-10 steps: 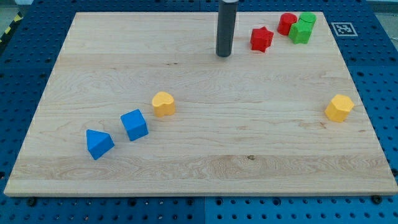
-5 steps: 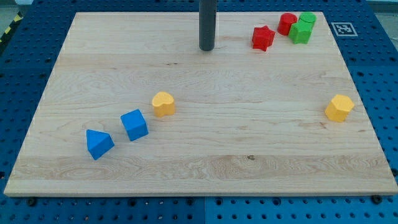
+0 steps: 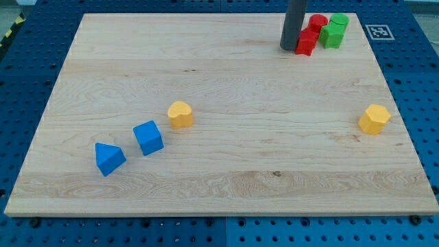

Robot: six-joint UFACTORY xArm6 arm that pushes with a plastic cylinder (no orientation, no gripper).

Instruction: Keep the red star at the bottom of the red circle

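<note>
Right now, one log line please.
my tip: touching red star's left | red star: below-left of red circle, touching | status: in progress

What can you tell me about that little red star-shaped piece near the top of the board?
The red star is a small, glossy, plastic-looking block lying flat on the wooden board near the view's top right. My tip stands against its left side, partly hiding it. The red circle sits just above and right, seemingly touching it.

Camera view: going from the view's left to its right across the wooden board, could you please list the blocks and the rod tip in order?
Blue triangular block → blue cube → yellow block nearest it → my tip → red star → red circle → green blocks → yellow block at the right edge.
</note>
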